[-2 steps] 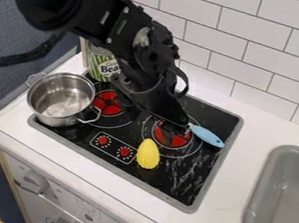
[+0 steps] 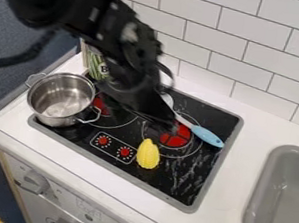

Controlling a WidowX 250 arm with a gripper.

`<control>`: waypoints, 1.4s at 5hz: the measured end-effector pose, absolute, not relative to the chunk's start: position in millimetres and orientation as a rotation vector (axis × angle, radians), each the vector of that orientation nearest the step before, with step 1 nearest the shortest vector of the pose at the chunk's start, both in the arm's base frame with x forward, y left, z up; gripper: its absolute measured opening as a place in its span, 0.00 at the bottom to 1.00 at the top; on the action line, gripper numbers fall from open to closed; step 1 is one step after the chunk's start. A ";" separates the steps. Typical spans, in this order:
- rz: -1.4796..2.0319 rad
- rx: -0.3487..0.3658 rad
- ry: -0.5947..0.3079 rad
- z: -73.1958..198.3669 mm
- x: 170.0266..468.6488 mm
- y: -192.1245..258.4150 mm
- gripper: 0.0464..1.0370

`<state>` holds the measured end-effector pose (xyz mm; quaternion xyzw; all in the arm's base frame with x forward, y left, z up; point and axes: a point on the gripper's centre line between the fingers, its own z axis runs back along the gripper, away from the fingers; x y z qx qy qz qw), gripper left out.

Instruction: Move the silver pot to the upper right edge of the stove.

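The black robot hand [image 2: 160, 120] hangs down over the back middle part of the black glass stovetop with a grey rim [image 2: 213, 175], below the black robot arm [image 2: 113, 34] that comes in from the upper left; how far open the hand is I cannot tell, nor whether it has hold of anything, though it is well apart from the pot; near the hand's lower end lies a pale spoon with a light blue handle [image 2: 207, 136], slanting across the right-hand red burner [image 2: 176, 136], its bowl towards the back and partly behind the hand; whether the two touch I cannot tell; the left-hand red burner [image 2: 100, 106] shows partly between the hand and the pot; in front of the hand, between the burner and the round-dial control panel [image 2: 113, 148], lies a yellow toy corn cob [image 2: 148, 154]; farther left, the shiny silver metal pot with two loop handles [image 2: 61, 99] stands upright at the left end of the stovetop, reaching over its rim, its open top facing up and one handle pointing towards the controls; behind the pot stands a green-labelled can [image 2: 97, 68], partly covered by the arm; the white table [image 2: 226, 207] surrounds the stovetop, with a grey sink [image 2: 258, 195] at the right and a white tiled wall [image 2: 259, 49] behind.
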<state>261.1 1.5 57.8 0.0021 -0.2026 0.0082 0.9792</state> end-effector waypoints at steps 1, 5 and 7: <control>0.070 0.047 -0.420 67.7 259.9 17.1 0.96; 0.820 0.257 -0.317 76.0 221.7 130.3 0.96; 0.901 0.293 -0.272 54.3 224.1 158.6 0.96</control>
